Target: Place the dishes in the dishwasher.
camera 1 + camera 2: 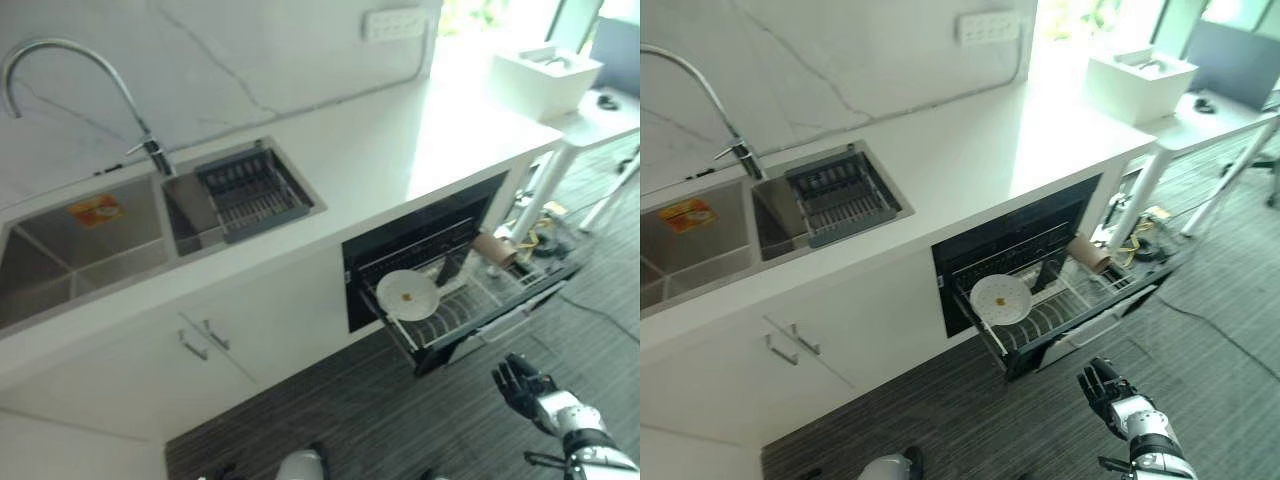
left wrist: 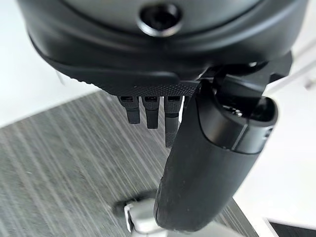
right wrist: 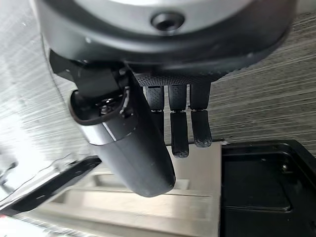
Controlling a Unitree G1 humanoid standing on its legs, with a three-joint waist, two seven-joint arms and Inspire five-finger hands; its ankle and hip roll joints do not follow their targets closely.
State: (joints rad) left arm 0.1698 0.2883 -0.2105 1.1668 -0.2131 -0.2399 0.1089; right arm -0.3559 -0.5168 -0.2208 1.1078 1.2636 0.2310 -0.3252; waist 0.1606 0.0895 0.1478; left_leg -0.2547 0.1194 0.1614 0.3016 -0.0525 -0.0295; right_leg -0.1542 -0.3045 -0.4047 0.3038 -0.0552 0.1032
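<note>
Right hand (image 1: 523,385) hangs low over the dark striped floor (image 1: 380,420), just in front of the open dishwasher (image 1: 440,270), its fingers (image 3: 180,128) straight and relaxed, holding nothing. Its silver-grey forearm comes in from the lower right corner. Left hand (image 2: 163,59) hangs over the same floor, fingers loosely extended and empty too. One white plate (image 1: 407,293) lies on the pulled-out rack (image 1: 470,305), a brown cup (image 1: 494,248) tipped on its side near the rack's far end. Up on the white counter (image 1: 400,150), a dark drainer basket (image 1: 245,190) sits in the sink (image 1: 90,250) beneath the curved tap (image 1: 70,60).
</note>
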